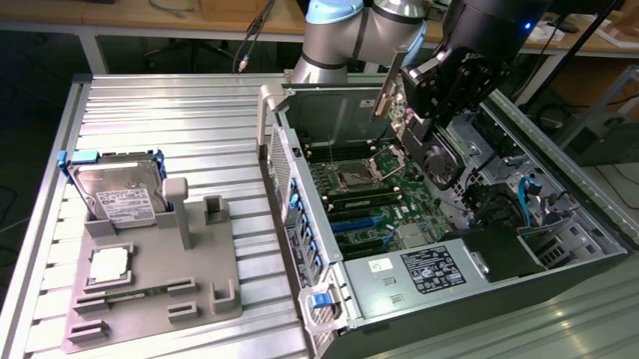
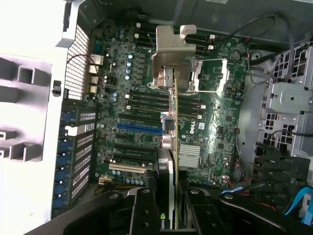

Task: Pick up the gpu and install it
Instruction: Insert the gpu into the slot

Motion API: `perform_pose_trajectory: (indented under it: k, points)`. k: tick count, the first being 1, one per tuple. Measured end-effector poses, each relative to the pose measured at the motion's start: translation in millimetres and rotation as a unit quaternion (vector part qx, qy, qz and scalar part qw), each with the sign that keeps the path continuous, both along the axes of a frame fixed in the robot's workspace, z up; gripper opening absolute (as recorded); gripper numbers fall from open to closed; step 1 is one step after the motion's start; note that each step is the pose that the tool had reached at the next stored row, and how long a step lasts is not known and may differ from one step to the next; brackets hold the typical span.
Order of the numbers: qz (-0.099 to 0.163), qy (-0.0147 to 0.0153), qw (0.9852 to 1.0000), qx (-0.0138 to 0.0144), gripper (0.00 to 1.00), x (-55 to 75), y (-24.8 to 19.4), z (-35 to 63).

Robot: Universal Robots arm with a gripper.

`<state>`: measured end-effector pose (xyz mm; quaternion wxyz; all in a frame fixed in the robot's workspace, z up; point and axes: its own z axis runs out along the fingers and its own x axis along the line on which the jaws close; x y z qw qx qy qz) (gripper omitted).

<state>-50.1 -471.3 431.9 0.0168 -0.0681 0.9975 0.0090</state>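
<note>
The gpu [image 2: 170, 73] is gripped edge-on by the gripper [image 2: 166, 200] and hung above the motherboard [image 2: 215, 127] inside the open computer case [image 1: 299, 172], so the carrying step seems in hand, with careful alignment over a slot called for.

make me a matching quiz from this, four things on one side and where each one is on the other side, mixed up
Things:
1. gpu
2. hard drive
3. motherboard
4. processor chip

Places:
A. propped up in a slot of the grey holder
B. mounted inside the open computer case
C. clamped in the gripper, above the case
D. lying flat on the grey holder

Pairs: 1-C, 2-A, 3-B, 4-D
</note>
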Motion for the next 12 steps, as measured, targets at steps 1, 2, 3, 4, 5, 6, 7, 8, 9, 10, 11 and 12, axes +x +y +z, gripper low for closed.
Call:
perform_pose_trajectory:
  k: [1, 2, 3, 4, 5, 6, 7, 8, 9, 10, 11, 12]
  points:
    - [0.002, 0.0, 1.0, 0.0, 0.27, 0.0, 0.0, 0.0]
    - [0.004, 0.0, 1.0, 0.0, 0.27, 0.0, 0.0, 0.0]
    - [0.009, 0.0, 1.0, 0.0, 0.27, 0.0, 0.0, 0.0]
    - [0.014, 0.0, 0.9999, 0.0, 0.27, 0.0, 0.0, 0.0]
    - [0.018, 0.0, 0.9998, 0.0, 0.27, 0.0, 0.0, 0.0]
    - [0.023, 0.0, 0.9997, 0.0, 0.27, 0.0, 0.0, 0.0]
    - [0.028, 0.0, 0.9996, 0.0, 0.27, 0.0, 0.0, 0.0]
    - [0.034, 0.0, 0.9994, 0.0, 0.27, 0.0, 0.0, 0.0]
    - [0.039, 0.0, 0.9993, 0.0, 0.27, 0.0, 0.0, 0.0]
    - [0.045, 0.0, 0.999, 0.0, 0.27, 0.0, 0.0, 0.0]
    - [0.052, 0.0, 0.9987, 0.0, 0.27, 0.0, 0.0, 0.0]
    - [0.059, 0.0, 0.9983, 0.0, 0.27, 0.0, 0.0, 0.0]
